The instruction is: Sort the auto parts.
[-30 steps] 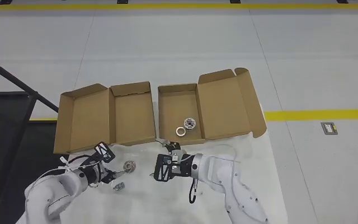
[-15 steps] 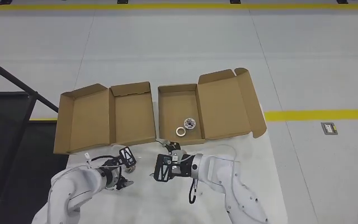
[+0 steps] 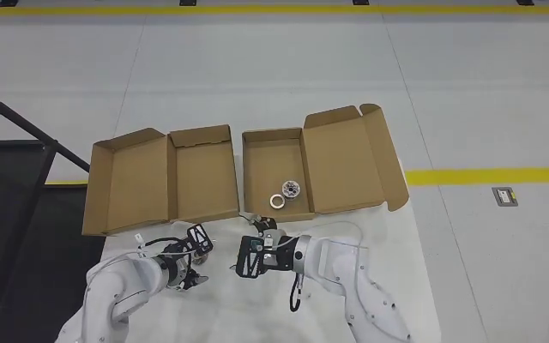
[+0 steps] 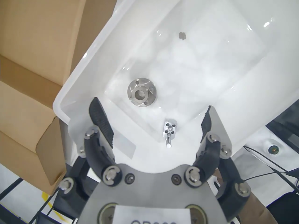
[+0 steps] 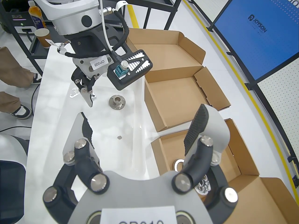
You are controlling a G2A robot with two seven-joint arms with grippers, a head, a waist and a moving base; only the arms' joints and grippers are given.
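Note:
A round metal flange [image 4: 141, 92] and a small bracket with a pin [image 4: 169, 132] lie in a white tray [image 4: 77, 71]. My left gripper [image 4: 151, 111] hangs open just above them, with the bracket between its fingers and the flange just beyond the fingertips. From the right wrist view, the left gripper [image 5: 87, 95] stands beside the flange [image 5: 117, 101]. My right gripper [image 5: 142, 115] is open and holds nothing, a short way off over the tray. In the top view, the left gripper [image 3: 190, 273] and right gripper [image 3: 238, 257] face each other below the boxes.
Two open cardboard boxes stand behind the tray: the left box [image 3: 163, 180] is empty, the right box [image 3: 334, 163] holds a ring [image 3: 277, 201] and a round bearing-like part [image 3: 292, 188]. A small dark speck [image 5: 119, 137] lies on the tray floor.
The left arm has swung right, over the flange and bracket, and now hides them in the top view. The right arm has stayed still.

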